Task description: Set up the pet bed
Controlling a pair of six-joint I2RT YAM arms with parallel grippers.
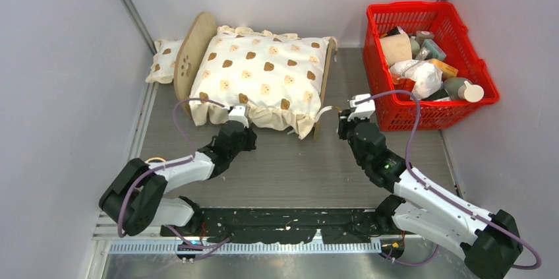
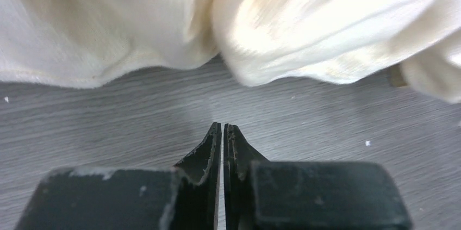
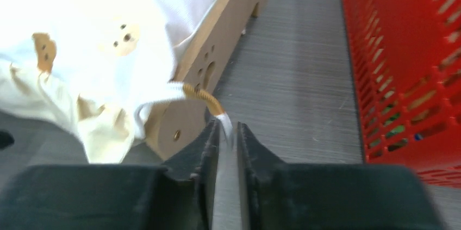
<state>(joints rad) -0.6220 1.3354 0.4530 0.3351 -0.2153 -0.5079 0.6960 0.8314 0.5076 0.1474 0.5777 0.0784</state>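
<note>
The pet bed [image 1: 191, 51] stands at the back left, its arched paw-print headboard on the left and its footboard [image 3: 217, 50] on the right. A cream bear-print cushion [image 1: 264, 71] covers it, so the base is hidden. My left gripper [image 1: 238, 113] is shut and empty, just off the cushion's front ruffle [image 2: 304, 34], low over the table. My right gripper [image 1: 344, 115] is by the footboard's near corner. Its jaws are a narrow gap apart, and the white tip of a tie cord [image 3: 201, 97] lies loosely between the fingertips.
A small bear-print pillow [image 1: 165, 60] lies behind the headboard against the left wall. A red basket [image 1: 422, 111] full of bottles and packets stands at the back right, close to my right arm. Grey walls close in both sides.
</note>
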